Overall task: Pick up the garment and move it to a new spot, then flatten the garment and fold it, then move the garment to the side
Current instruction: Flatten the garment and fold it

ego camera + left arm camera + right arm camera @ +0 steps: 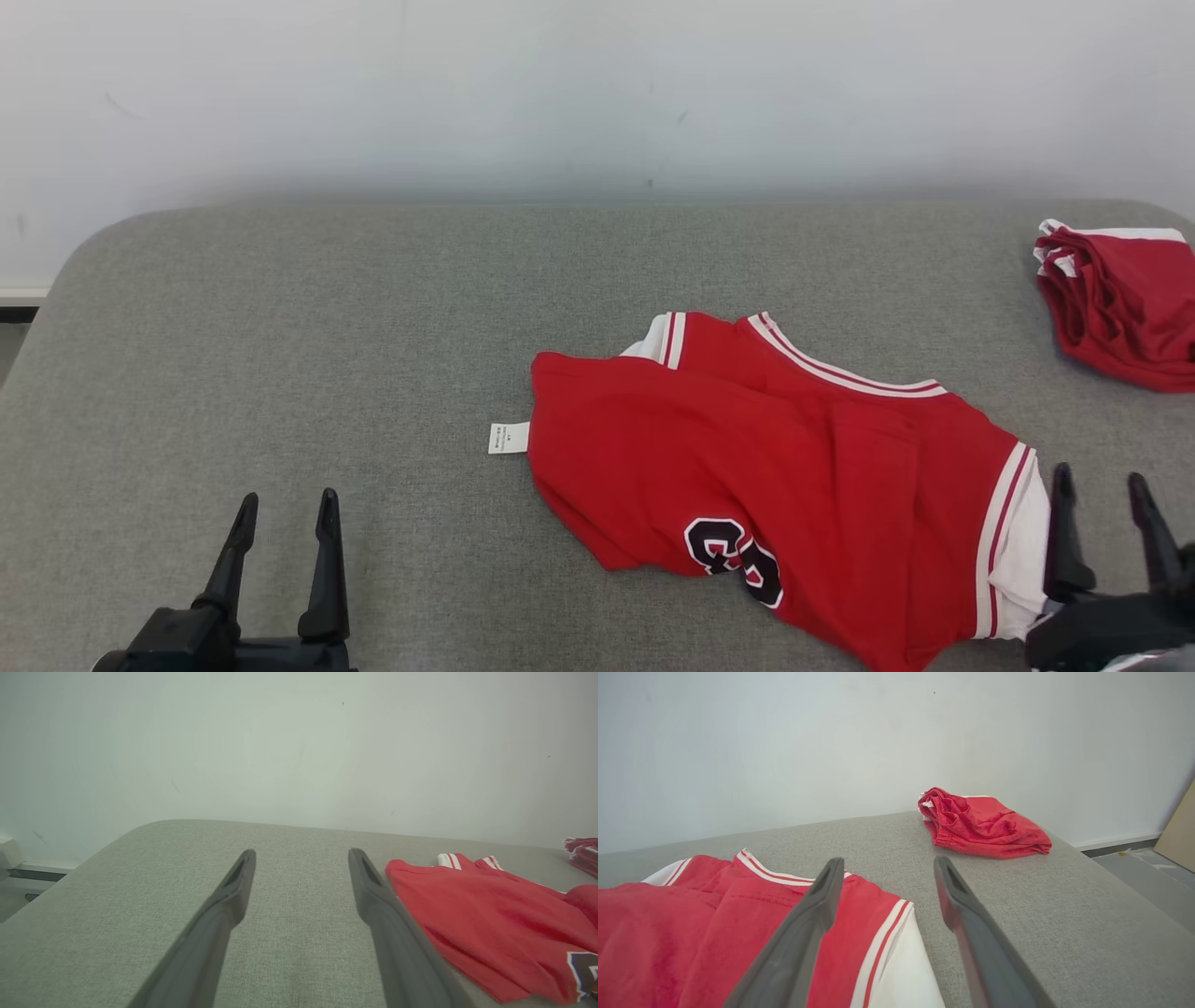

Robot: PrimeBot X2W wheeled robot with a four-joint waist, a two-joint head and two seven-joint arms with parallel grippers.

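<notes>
White wall [597, 93] runs behind everything, plain w/ a few faint marks. Below it is the grey fabric-covered worktop [280, 327], rounded at the far corners; its left half is bare cloth.

The garment [709, 448], a red jersey w/ white-and-red striped trim, white sleeve ends and dark white-edged lettering nr its front edge, lies right of centre on the worktop, toward the robot's side. It's spread out but rumpled, w/ folds across the body and one corner doubled over. In the left wrist view it lies [486, 914] to the right of that gripper's fingers.

A second red bundle [1120, 308], crumpled w/ white trim, sits at the far right of the worktop, well apart from the garment. In the right wrist view it lies [980, 823] nr the worktop's far edge.

The right gripper [1101, 476] is at the lower right, jaws wide apart, nothing btwn them; its left finger stands just beside the garment's white sleeve end, can't tell if touching.

The left gripper [288, 499] is at the lower left over bare worktop, jaws also wide apart and empty, well apart from the garment.

A small white label [509, 437] sticks out flat from the garment's left edge.
</notes>
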